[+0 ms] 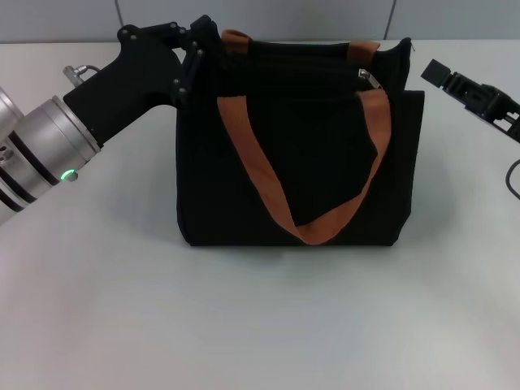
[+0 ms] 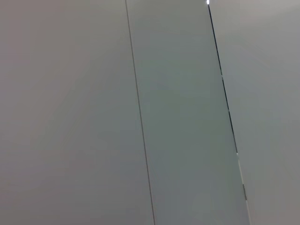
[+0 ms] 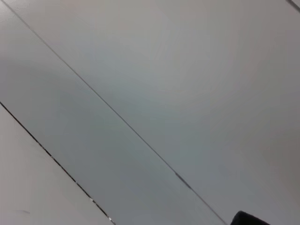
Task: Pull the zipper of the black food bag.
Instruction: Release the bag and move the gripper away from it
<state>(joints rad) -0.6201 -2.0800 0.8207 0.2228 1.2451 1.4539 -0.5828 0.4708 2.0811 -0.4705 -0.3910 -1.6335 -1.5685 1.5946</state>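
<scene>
Gleaming zipper (image 1: 365, 77) sits well apart from left gripper (image 1: 197, 42) jaws.

1. The food bag (image 1: 292, 162) is plain black fabric with no print.
2. Its 2 straps (image 1: 260, 175) are orange-brown.
3. The zipper (image 1: 366, 76) pull is silver-grey on a black zip line.
4. The left gripper (image 1: 191, 45) is matte black, its arm silver with black bands and 1 green light.
5. The right gripper (image 1: 439, 73) is black.
6. The table (image 1: 260, 325) is pale grey-white.
</scene>
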